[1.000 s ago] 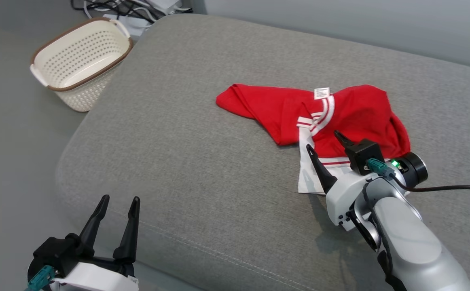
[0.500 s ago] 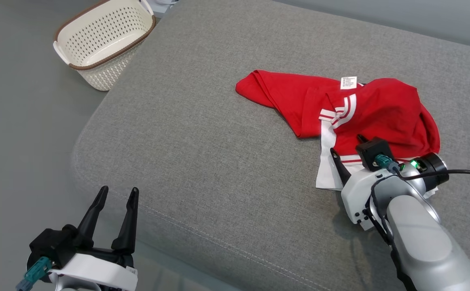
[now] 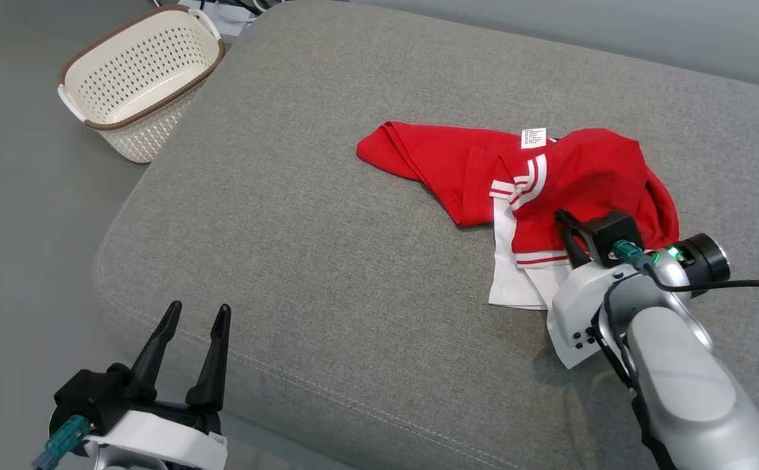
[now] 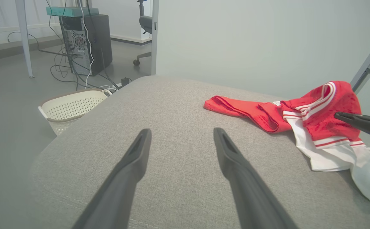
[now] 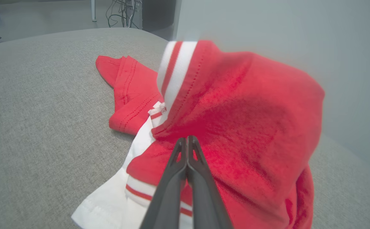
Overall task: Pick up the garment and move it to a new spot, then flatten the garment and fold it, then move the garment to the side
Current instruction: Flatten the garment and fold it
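Garment (image 3: 588, 173), crumpled red-and-white jersey on coarse grey cushion (image 3: 321, 261); right claw (image 3: 561, 217) pinched, seemingly on it; left claw (image 3: 198, 312) wide.

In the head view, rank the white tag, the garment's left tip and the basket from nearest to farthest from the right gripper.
1. White tag: on the garment, just beyond the right gripper, jaws shut.
2. Garment's left tip: farther left on the cushion.
3. Basket: on the floor, past the cushion's far left corner.
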`<state>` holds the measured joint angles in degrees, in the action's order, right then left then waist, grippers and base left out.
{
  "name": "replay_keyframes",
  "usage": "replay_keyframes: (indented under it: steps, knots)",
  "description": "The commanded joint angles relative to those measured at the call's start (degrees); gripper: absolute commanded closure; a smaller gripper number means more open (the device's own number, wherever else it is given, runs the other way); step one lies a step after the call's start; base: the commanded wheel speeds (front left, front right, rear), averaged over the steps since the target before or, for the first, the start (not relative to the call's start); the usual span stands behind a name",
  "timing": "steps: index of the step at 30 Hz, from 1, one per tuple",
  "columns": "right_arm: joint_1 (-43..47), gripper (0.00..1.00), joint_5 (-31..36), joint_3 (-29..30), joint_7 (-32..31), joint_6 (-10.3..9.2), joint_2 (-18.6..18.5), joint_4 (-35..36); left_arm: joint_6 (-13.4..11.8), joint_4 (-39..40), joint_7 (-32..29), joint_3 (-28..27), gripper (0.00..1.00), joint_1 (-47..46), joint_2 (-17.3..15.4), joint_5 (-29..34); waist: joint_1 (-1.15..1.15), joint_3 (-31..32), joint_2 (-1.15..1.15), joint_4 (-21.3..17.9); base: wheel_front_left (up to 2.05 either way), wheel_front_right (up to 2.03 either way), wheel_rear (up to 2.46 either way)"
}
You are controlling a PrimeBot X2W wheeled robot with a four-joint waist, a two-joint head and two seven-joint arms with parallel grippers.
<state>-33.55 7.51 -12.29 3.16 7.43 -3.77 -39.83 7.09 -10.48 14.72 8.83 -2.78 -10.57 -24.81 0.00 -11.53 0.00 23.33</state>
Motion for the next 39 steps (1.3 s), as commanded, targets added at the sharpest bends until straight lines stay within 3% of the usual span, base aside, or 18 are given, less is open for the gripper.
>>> replay_keyframes:
  steps: [1, 3, 4, 5, 6, 17, 18, 19, 20, 26, 33, 36, 37, 39]
  knots:
    - [-0.31, 1.0, -0.82, -1.92, 0.66, 0.06, 0.9, 1.62, 0.4, 1.07, 0.28, -1.97, 0.0, -1.3, -1.3, -0.31, 0.0, 0.1, 0.0, -0.14, 0.0, 0.0, 0.0]
    - [0.67, 1.0, -2.22, -3.37, 0.0, 0.06, 0.9, 1.36, 0.4, 0.93, 0.28, -1.81, 0.0, -1.01, -1.13, -0.3, 0.0, 0.09, 0.0, -0.22, 0.0, 0.0, 0.0]
    - [1.06, 0.77, -2.63, -4.08, -0.27, 0.06, 0.9, 1.3, 0.4, 0.82, 0.28, -1.7, 0.0, -0.93, -1.05, -0.37, 0.0, 0.0, 0.0, -0.25, 0.0, 0.0, 0.0]
    - [1.4, 0.09, -2.86, -4.74, -0.47, 0.06, 0.9, 1.31, 0.4, 0.74, 0.28, -1.57, 0.0, -0.91, -0.99, -0.47, 0.0, -0.11, 0.0, -0.25, 0.0, 0.0, 0.0]
    - [1.67, 0.0, -3.09, -5.33, -0.81, 0.06, 0.9, 1.28, 0.4, 0.69, 0.28, -1.43, 0.0, -0.93, -0.97, -0.56, 0.0, -0.25, 0.0, -0.24, 0.0, 0.0, 0.0]
    - [0.16, 0.0, 2.66, -7.53, -7.97, 0.06, 0.9, 0.44, 0.4, -0.26, 0.28, -0.28, 0.0, -1.98, -1.59, -2.03, 0.0, -1.64, 0.0, 1.26, 0.0, 0.0, 0.0]
    - [0.05, 0.24, 3.08, -7.45, -8.94, 0.06, 0.9, 0.25, 0.4, -0.38, 0.28, -0.23, 0.0, -2.07, -1.61, -2.17, 0.0, -1.65, 0.0, 1.49, 0.0, 0.0, 0.0]
    - [-0.08, 0.67, 3.49, -7.19, -9.6, 0.06, 0.9, 0.21, 0.4, -0.47, 0.28, -0.23, 0.0, -2.1, -1.63, -2.29, 0.0, -1.65, 0.0, 1.65, 0.0, 0.0, 0.0]
    - [-0.22, 1.0, 3.98, -6.71, -10.17, 0.06, 0.9, 0.23, 0.4, -0.57, 0.28, -0.34, 0.0, -2.07, -1.6, -2.42, 0.0, -1.64, 0.0, 1.8, 0.0, 0.0, 0.0]
    - [-1.4, 1.0, 4.06, -3.18, -8.18, 0.06, 0.9, 3.07, 0.4, -0.91, 0.28, -1.12, 0.0, -1.28, -1.41, -2.36, 0.0, -0.73, 0.0, 1.25, 0.0, 0.0, 0.0]
    - [-3.25, 1.0, 1.73, 1.96, -3.65, 0.06, 0.9, 7.65, 0.4, -0.52, 0.28, -1.24, 0.0, 0.06, -1.32, -1.84, 0.0, 0.64, 0.0, -2.63, 0.0, 0.0, 0.0]
    - [-2.37, 1.0, -0.06, 1.59, -3.48, 0.06, 0.9, 7.69, 0.4, -0.19, 0.28, -1.28, 0.0, 0.18, -1.12, -1.66, 0.0, 0.91, 0.0, -4.22, 0.0, 0.0, 0.0]
    - [-1.75, 0.75, -1.37, 0.26, -3.68, 0.06, 0.9, 7.38, 0.4, -0.15, 0.28, -1.21, 0.0, 0.15, -1.04, -1.65, 0.0, 0.88, 0.0, -4.61, 0.0, 0.0, 0.0]
    - [-0.3, 0.0, -3.83, -3.03, -4.33, 0.06, 0.9, 6.56, 0.4, -0.1, 0.28, -0.69, 0.0, -0.03, -0.95, -1.66, 0.0, 0.75, 0.0, -4.92, 0.0, 0.0, 0.0]
